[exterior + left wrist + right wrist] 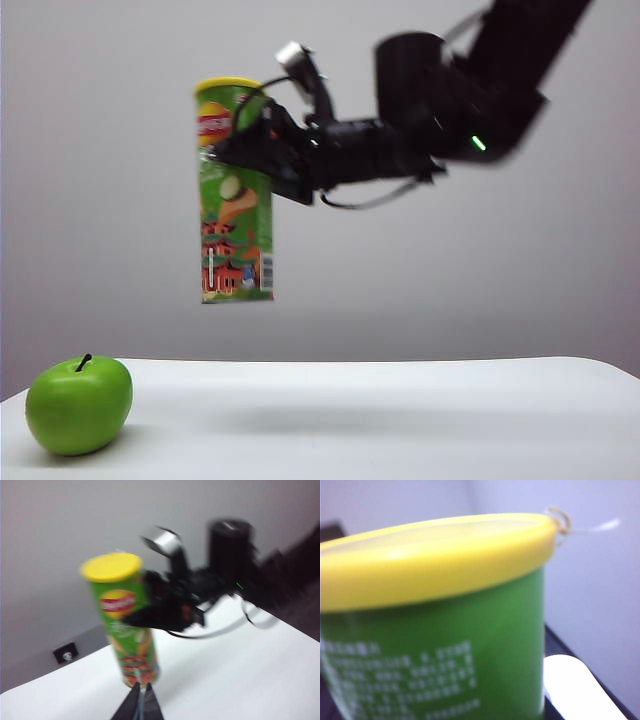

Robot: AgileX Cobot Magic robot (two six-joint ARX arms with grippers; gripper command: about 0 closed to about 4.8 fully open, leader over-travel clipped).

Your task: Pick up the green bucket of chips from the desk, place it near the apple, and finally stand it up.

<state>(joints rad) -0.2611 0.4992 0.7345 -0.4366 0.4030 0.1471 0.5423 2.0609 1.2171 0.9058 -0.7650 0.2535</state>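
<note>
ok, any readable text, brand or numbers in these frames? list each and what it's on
Nothing can be read in any view.
Red-yellow logo on the green bucket of chips, held by the right claw: blurred.
White print block on its side: blurred.
Barcode near its base: too small.

Bare robot test bench, plain white desk (400, 420), blank grey wall (100, 150), wall socket (65, 654), black robot arm (450, 110) overhead

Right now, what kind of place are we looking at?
Likely a lab or test bench rather than a home: a bare white desk against a blank grey wall, with only props, an apple and a green bucket of chips held aloft by the right end effector.
</note>
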